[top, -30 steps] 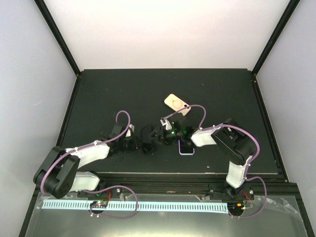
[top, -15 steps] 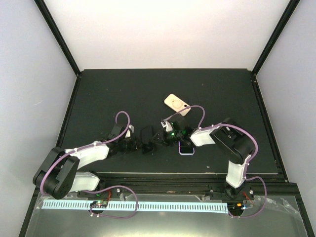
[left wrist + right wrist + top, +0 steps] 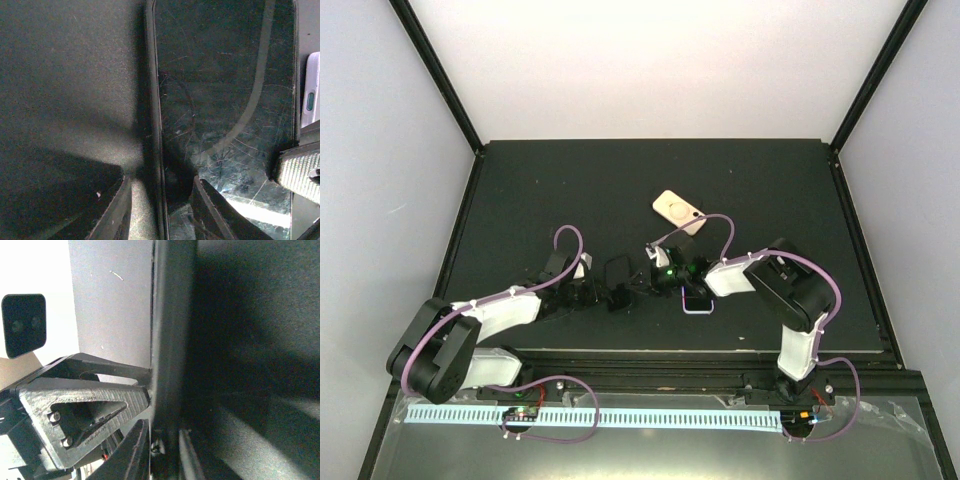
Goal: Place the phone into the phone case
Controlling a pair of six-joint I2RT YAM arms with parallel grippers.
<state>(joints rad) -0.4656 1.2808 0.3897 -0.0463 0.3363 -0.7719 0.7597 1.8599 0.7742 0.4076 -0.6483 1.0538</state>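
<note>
The black phone (image 3: 618,271) is held tilted above the mat between my two grippers. My right gripper (image 3: 638,281) is shut on the phone's right end. In the right wrist view the phone's edge (image 3: 170,340) runs between those jaws (image 3: 162,452). My left gripper (image 3: 592,290) straddles the phone's left edge (image 3: 156,150), with a gap showing between one finger (image 3: 115,210) and the phone. The scratched screen (image 3: 225,75) fills most of the right half of the left wrist view, with a right-gripper finger (image 3: 300,172) pressed on it. The beige phone case (image 3: 677,209) lies flat beyond the grippers.
A small purple-rimmed shape (image 3: 697,303) lies on the black mat (image 3: 520,190) under the right arm; I cannot tell what it is. Purple cables loop over both arms. Black frame rails border the mat. The left gripper's ribbed finger (image 3: 85,400) shows in the right wrist view.
The phone has hardly moved, and the right gripper has shifted slightly toward the arm bases. The left gripper has stayed in place.
</note>
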